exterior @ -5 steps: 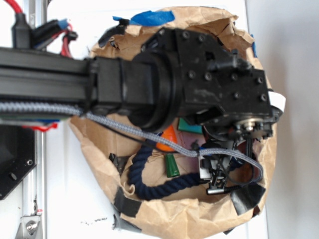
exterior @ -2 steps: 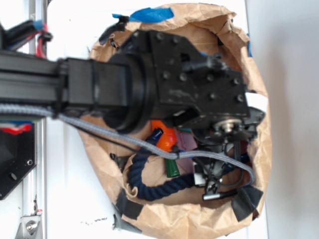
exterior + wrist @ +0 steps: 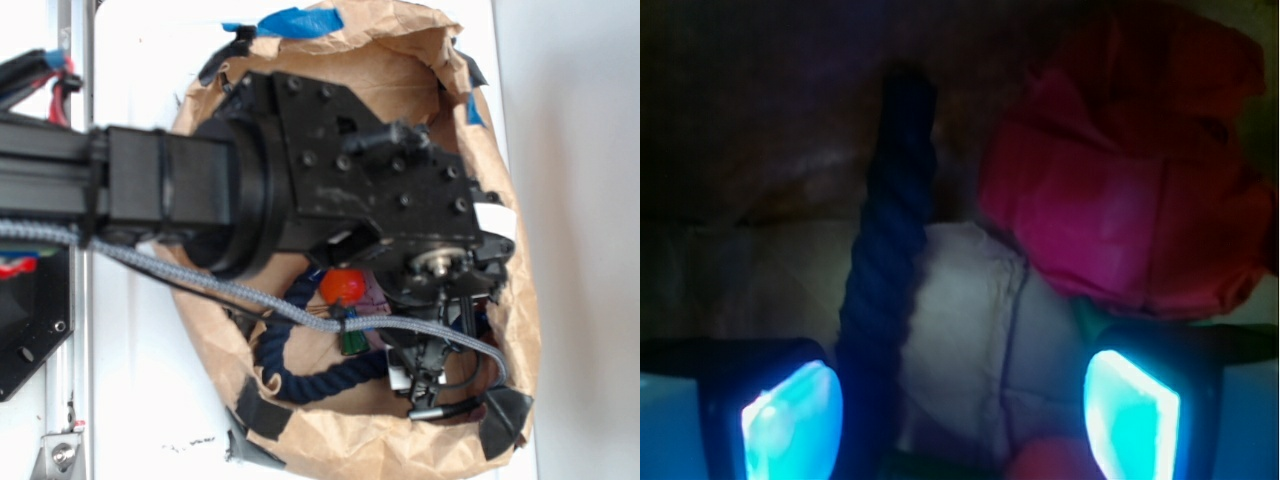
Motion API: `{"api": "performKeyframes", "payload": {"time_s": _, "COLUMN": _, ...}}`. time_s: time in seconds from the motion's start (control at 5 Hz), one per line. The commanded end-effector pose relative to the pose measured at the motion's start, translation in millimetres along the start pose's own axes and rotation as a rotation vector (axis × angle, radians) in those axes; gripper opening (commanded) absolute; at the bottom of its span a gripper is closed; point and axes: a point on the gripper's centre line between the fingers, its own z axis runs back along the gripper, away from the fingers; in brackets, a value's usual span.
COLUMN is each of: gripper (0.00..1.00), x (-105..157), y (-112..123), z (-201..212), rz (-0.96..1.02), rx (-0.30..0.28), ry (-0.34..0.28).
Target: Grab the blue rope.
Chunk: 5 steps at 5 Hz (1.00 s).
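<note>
Currently the gripper has its pads spread apart, nothing clamped. Blue rope runs between them, hard by the left-hand pad, on the paper bag floor. Red cloth lies beyond. Closing remains; grab not yet done.

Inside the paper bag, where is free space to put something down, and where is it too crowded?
Bare paper lies inside the blue rope curve, left of the green piece. Around the gripper, rope, carrot and red cloth crowd together.
</note>
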Motion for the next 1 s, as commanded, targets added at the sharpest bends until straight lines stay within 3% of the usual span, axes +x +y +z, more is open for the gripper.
{"api": "performKeyframes", "payload": {"time_s": 0.0, "gripper": 1.0, "x": 11, "y": -16, "z": -7, "rz": -0.027, "rx": -0.056, "ry": -0.018}}
{"api": "performKeyframes", "payload": {"time_s": 0.2, "gripper": 1.0, "x": 12, "y": -15, "z": -9, "rz": -0.053, "rx": -0.081, "ry": 0.002}}
{"api": "performKeyframes", "payload": {"time_s": 0.4, "gripper": 1.0, "x": 11, "y": -23, "z": -11, "rz": -0.074, "rx": -0.029, "ry": -0.012}}
{"api": "performKeyframes", "payload": {"time_s": 0.8, "gripper": 1.0, "x": 21, "y": -34, "z": -27, "rz": -0.067, "rx": 0.02, "ry": 0.062}}
